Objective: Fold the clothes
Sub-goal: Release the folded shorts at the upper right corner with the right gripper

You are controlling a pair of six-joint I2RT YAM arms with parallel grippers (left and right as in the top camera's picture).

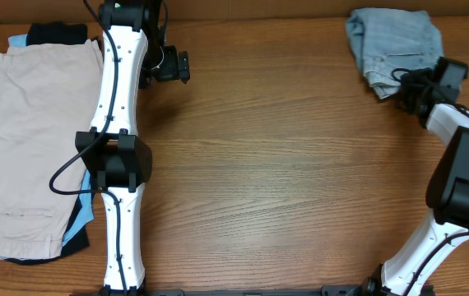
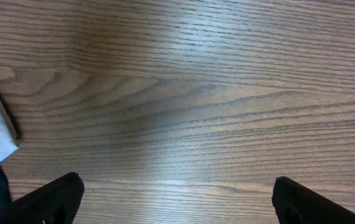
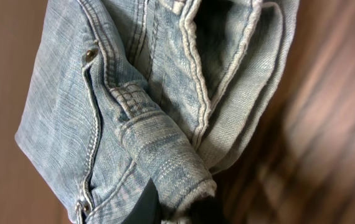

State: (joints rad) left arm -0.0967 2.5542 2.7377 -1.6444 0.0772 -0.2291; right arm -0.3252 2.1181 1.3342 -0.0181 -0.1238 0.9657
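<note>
One arm is nearer: the right fingers are clenching a thick seam fold of the denim shorts. The shorts are lying bunched at the 1 o'clock corner of the surface, their bulk running toward 11 o'clock from the grip. The left fingers are hanging spread wide and empty, well apart.

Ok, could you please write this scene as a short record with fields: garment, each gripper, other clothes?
task garment: faded light-blue denim shorts, bunched at the far right of the brown wooden table
right gripper: shut on a stitched fold of the shorts
left gripper: open, empty, above bare wood
other clothes: beige trousers over dark garments, left edge
</note>
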